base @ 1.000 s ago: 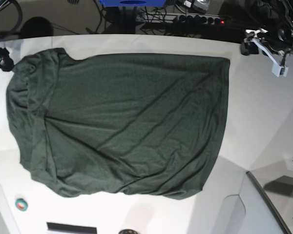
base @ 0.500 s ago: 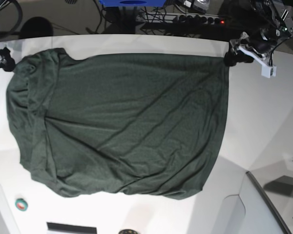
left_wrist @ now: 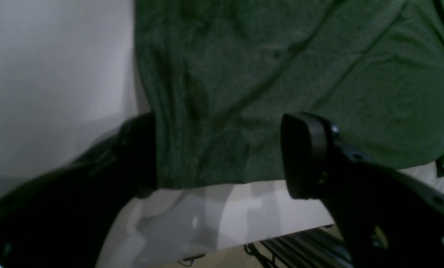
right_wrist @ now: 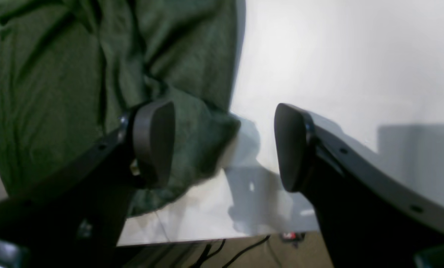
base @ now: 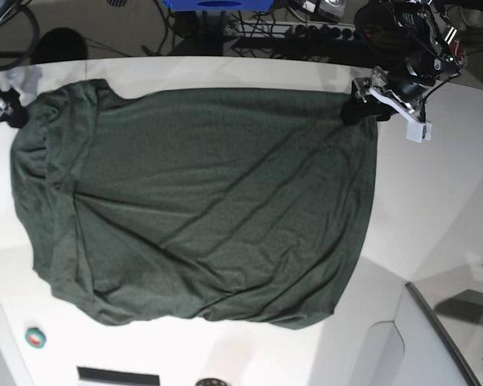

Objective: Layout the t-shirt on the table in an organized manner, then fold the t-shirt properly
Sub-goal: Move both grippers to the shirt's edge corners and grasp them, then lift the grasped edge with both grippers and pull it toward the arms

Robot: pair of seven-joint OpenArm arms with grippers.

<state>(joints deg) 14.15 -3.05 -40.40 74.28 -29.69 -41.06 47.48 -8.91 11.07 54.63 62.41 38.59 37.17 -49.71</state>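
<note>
Plain dark green t-shirt (no print) on glossy white table; black end effectors.

fingers: matte blk, rounded pads | small screw holes on shanks | white bracket on L wrist

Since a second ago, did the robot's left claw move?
Yes. In the base view the left gripper has slid leftward from beyond the t-shirt onto its top right corner, while the shirt stayed put on the table.
</note>
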